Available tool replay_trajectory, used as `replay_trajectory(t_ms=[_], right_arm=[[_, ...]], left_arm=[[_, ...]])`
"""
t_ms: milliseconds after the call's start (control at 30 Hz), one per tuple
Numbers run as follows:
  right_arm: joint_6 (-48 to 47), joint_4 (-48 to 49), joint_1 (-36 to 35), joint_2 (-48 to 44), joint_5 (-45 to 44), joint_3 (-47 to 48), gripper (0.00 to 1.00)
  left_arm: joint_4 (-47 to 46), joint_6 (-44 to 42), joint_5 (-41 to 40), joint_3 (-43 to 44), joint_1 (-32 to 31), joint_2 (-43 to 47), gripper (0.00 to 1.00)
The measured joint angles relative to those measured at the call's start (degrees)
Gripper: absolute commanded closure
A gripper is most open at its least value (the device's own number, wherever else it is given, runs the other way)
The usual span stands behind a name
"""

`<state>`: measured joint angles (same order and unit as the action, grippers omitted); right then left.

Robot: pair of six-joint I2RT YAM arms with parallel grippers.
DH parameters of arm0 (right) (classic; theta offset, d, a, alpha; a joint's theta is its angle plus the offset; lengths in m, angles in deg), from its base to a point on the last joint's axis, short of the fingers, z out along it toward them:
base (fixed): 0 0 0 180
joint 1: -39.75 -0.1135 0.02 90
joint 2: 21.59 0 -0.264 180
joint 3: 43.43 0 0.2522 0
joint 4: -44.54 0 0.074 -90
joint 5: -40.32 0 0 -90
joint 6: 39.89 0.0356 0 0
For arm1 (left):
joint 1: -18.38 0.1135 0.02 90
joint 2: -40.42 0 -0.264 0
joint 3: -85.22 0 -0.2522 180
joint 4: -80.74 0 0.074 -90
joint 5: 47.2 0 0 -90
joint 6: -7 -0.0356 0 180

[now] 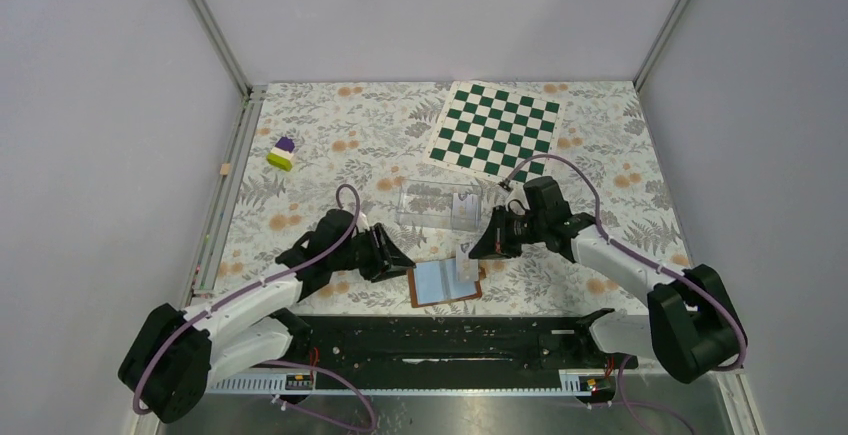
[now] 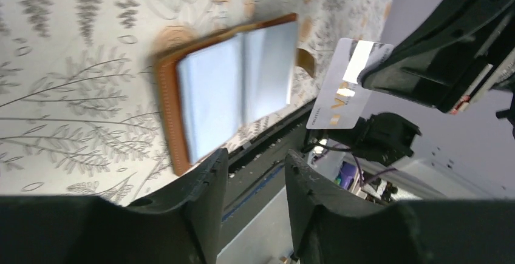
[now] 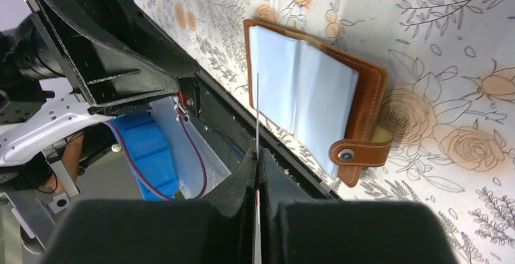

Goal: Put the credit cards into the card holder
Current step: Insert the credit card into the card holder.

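The card holder (image 1: 445, 283) lies open near the table's front edge, brown leather outside and pale blue pockets (image 3: 303, 94) facing up, its snap tab (image 3: 358, 152) on one side. My right gripper (image 1: 480, 248) hangs just above the holder's right end, shut on a whitish credit card (image 1: 465, 263). The card is edge-on (image 3: 257, 112) in the right wrist view and flat-on (image 2: 343, 85) in the left wrist view. My left gripper (image 1: 402, 261) is at the holder's left edge (image 2: 173, 118), open, with nothing between its fingers (image 2: 212, 173).
A clear plastic case (image 1: 440, 205) lies just behind the holder. A green and white chessboard mat (image 1: 495, 127) is at the back, and a purple and yellow block (image 1: 283, 153) at the far left. The black base rail (image 1: 450, 340) runs along the front edge.
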<state>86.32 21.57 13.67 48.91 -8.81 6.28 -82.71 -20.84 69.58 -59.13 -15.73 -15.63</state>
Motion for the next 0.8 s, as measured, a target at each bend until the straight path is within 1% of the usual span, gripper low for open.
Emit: replay_trajectory(t_ms=[133, 300, 400, 500, 800], right_arm=[[2.73, 7.89, -0.02, 3.08, -0.42, -3.17, 1.0], [4.9, 16.15, -0.33, 5.33, -1.2, -5.97, 1.0], [5.44, 19.21, -1.31, 6.12, -1.86, -7.63, 1.0], [5.77, 21.66, -2.78, 7.58, -2.8, -8.37, 1.0], [6.32, 27.93, -6.97, 13.94, -5.66, -8.61, 1.0]], left_arm=[[0.37, 1.27, -3.13, -1.88, -0.5, -1.2, 0.78], [-0.11, 1.77, -4.83, -2.19, -0.74, -5.38, 0.91], [-1.03, 1.95, -4.81, -2.19, -1.27, -9.42, 0.94], [-1.16, 2.01, -4.85, -2.19, -1.88, -12.39, 0.95], [-0.7, 2.19, -6.1, -1.99, -3.06, -14.91, 0.98]])
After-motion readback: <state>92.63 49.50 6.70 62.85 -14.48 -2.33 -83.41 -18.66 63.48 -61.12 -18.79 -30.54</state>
